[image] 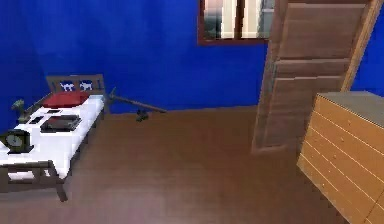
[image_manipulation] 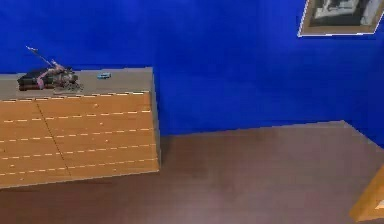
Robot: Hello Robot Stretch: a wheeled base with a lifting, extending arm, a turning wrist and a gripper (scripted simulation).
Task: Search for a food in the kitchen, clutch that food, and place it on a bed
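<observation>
Evidently the robot stands in a blue-walled bedroom rather than a kitchen, so I judge the step in hand to be the last one: bringing the food to the bed [image: 62, 150]. That judgement rests on the food having been picked up, and how the gripper stands I cannot tell from these pictures. Where the food is I cannot tell either. The bed lies at the forward view's left, its head against the far wall, well apart from the robot across bare brown floor [image: 190, 165]. It has a dark wooden frame and a white mattress, with a red pillow [image: 62, 100] at the head, a dark flat thing [image: 60, 122] just below that, and a small dark round thing [image: 15, 140] near the left edge. The white stretch toward the foot looks the easiest spot to set something down. The next move, as I judge it, calls for driving ahead and leftward, then turning so the arm's side faces the mattress, keeping off the dresser [image: 345, 150] at the right and the wooden door [image: 305, 70] beyond it. In the arm side view the dresser's top carries a dark tangle of small things [image_manipulation: 48, 75] and a small blue thing [image_manipulation: 103, 74]; what they are I cannot tell.
</observation>
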